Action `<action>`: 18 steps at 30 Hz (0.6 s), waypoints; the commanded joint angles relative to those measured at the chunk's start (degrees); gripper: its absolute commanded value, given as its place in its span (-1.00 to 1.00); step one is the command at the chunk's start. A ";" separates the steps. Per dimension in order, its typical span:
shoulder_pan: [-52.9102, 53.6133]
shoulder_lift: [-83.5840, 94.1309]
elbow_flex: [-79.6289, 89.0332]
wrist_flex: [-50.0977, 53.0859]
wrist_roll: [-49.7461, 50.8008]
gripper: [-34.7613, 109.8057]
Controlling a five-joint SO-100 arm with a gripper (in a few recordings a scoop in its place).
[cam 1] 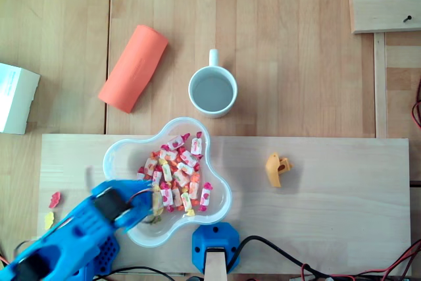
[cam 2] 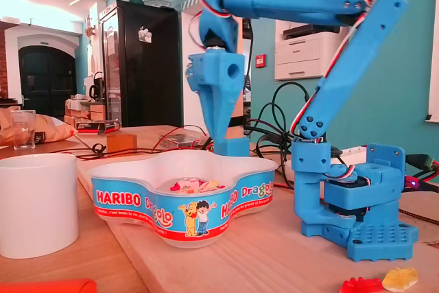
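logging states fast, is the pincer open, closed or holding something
pincer: tips above the bowl, closed, holding nothing

The clover-shaped translucent white plastic bowl (cam 2: 140, 205) looks smooth, and its printed band is glossy. Inside it lie small sweets in shiny wrappers (cam 1: 177, 177). Hanging above the bowl, the blue plastic pincer (cam 2: 221, 130) looks matt. Behind the bowl stand a glossy white glazed mug (cam 1: 212, 91) and a matt orange roll (cam 1: 133, 67). Under the bowl, the pale wooden bench (cam 1: 296, 51) is smooth and grained.
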 commanded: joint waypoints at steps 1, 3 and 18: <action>1.32 -5.01 -4.92 0.35 -0.97 -0.44; 1.23 -8.96 -5.62 0.35 -3.60 -0.41; 1.14 -13.97 -4.75 -9.93 -19.07 -0.35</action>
